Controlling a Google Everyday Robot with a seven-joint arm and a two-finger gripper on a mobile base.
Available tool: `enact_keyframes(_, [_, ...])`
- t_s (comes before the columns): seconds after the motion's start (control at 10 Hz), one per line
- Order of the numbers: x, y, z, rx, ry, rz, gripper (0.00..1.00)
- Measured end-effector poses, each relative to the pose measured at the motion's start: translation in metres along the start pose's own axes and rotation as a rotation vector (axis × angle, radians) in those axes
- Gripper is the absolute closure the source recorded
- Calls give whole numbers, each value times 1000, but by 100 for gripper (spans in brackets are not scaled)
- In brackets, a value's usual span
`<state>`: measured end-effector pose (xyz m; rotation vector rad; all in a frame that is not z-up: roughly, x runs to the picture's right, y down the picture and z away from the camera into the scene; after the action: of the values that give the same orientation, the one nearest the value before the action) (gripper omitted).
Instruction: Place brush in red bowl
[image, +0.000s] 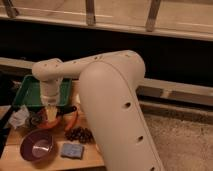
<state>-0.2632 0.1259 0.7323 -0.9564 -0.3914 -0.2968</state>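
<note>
- The fingers of the gripper (50, 114) point down, just over the red bowl; I cannot tell if they are wide, narrow or holding something.
- The brush (66, 110) shows as a dark slim bar going out to the right of the gripper, at the height of the bowl; I cannot tell where its head is.
- The red bowl (44, 124) is mostly covered by the gripper; only an orange-red edge is visible under it, on the wooden desk (15, 159).
- A purple bowl (37, 145) stands in front of the red one, nearer to the camera.
- A blue sponge (73, 149) lies to the right of the purple bowl.
- A bunch of dark grapes (80, 134) lies behind the sponge.
- A green tray (29, 93) lies behind the gripper.
- The big white arm (115, 100) fills the right part of the view.
</note>
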Motion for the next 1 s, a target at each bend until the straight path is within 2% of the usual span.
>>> enact_keyframes(0.1, [8,-2,-1,6,5,25,100])
enact_keyframes(0.3, [25,-10,-7,61,14,67,100])
enact_keyframes(0.5, [26,-12,-4,104,14,100,100])
enact_keyframes(0.7, [30,-12,0,114,5,127,100])
enact_keyframes(1.0, [16,-6,15,98,-16,126,100])
